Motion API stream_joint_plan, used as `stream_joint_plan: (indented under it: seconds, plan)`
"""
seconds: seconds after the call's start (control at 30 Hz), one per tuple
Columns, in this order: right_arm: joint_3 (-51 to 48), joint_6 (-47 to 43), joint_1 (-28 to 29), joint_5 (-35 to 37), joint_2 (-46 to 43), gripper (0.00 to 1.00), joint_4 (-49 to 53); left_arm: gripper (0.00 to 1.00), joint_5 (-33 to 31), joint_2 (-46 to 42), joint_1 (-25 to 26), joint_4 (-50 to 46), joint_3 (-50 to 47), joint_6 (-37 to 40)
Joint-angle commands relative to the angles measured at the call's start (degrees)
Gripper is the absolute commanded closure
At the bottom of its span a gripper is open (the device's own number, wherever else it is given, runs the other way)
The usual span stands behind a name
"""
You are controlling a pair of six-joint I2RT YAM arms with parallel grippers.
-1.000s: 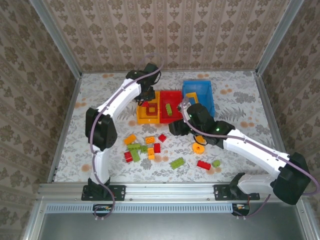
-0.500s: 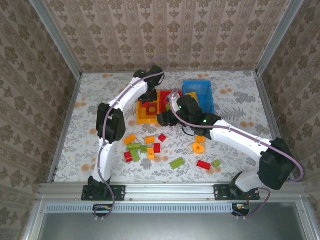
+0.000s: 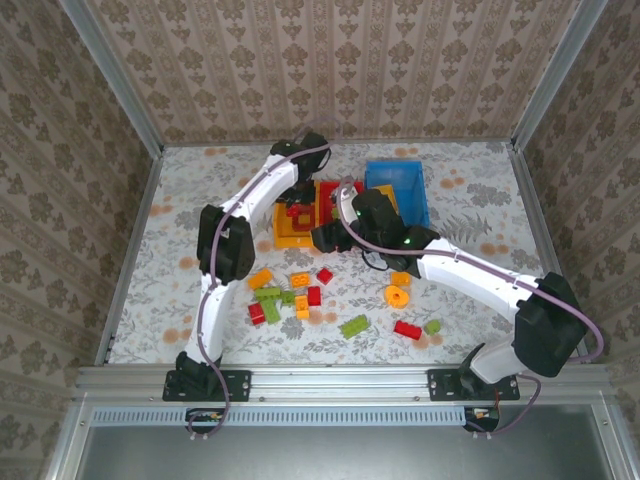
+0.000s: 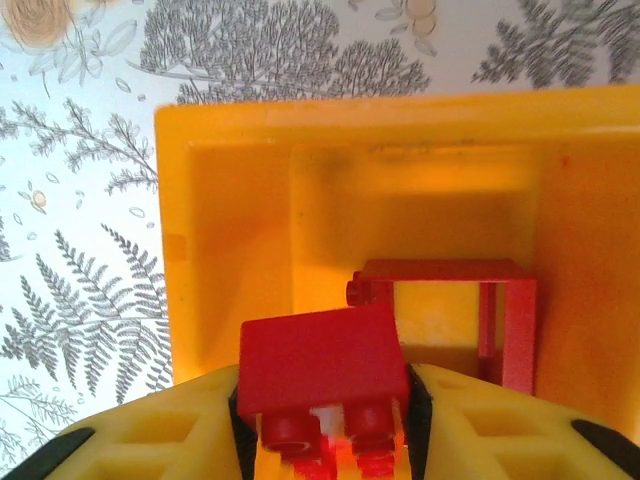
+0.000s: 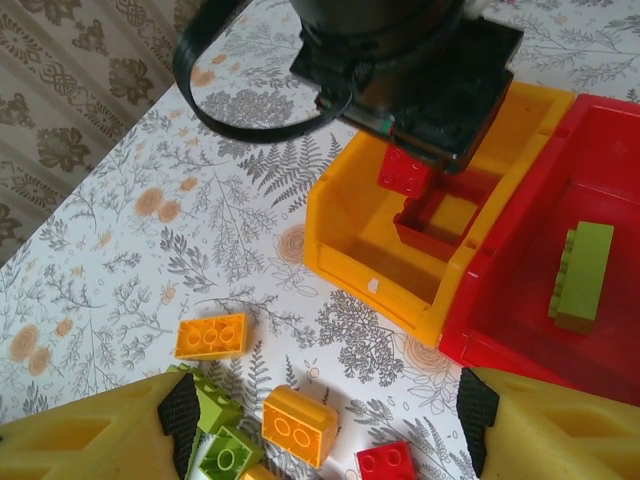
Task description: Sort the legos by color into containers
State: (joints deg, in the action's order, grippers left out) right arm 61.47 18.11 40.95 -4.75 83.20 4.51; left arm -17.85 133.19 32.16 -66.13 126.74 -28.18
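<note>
The red brick (image 4: 320,355) sits right between the fingers of my left gripper (image 4: 322,400), hanging over the open top of the yellow-orange bin (image 4: 225,250). The pads are close up on both its sides, but honestly I can't tell if they're pinching it or just flanking it. Down inside that bin lies a red frame (image 4: 505,330), one of the square open ones.

Pressed up against the yellow-orange bin's right wall is the red bin (image 5: 520,335), and a lime brick (image 5: 583,275) is lying in it. The blue bin (image 3: 400,180) comes next, to the right of the red one. All three sit in a row around the middle of the table (image 3: 200,200), closer to its far edge than its near one.

My right gripper (image 5: 325,410) hovers just on the near side of the yellow-orange and red bins. Its jaws are spread wide with nothing between them.

The loose legos (image 3: 300,295) are scattered between the bins and the table's near edge, a mix of red, lime and orange. Most are bunched left of centre. An orange ring (image 3: 397,296) lies further right, with a red one (image 3: 407,329) and a small lime one (image 3: 432,326) nearer the near edge.
</note>
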Motion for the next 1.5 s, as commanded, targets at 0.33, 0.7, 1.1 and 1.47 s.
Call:
stream_joint_plan:
  seconds: [0.33, 0.7, 1.1, 1.47]
  plan:
    - [-7.16, 1.56, -3.27, 4.68, -11.17, 0.27, 4.96, 0.51, -1.30, -6.65, 0.88, -2.67, 1.10, 0.07]
    - [-12.69, 11.50, -9.54, 16.68, -18.88, 0.29, 24.55, 0.48, 6.77, -29.90, 9.65, 16.04, -24.88, 1.81]
    - [-11.90, 17.84, -13.22, 3.37, -5.99, 0.19, 36.61, 0.43, 18.42, -49.46, 23.47, 36.97, -57.87, -1.53]
    - [-9.34, 6.83, -9.80, 3.80, -1.90, 0.17, 43.31, 0.42, 18.22, -54.74, 24.99, 35.88, -63.41, -1.45]
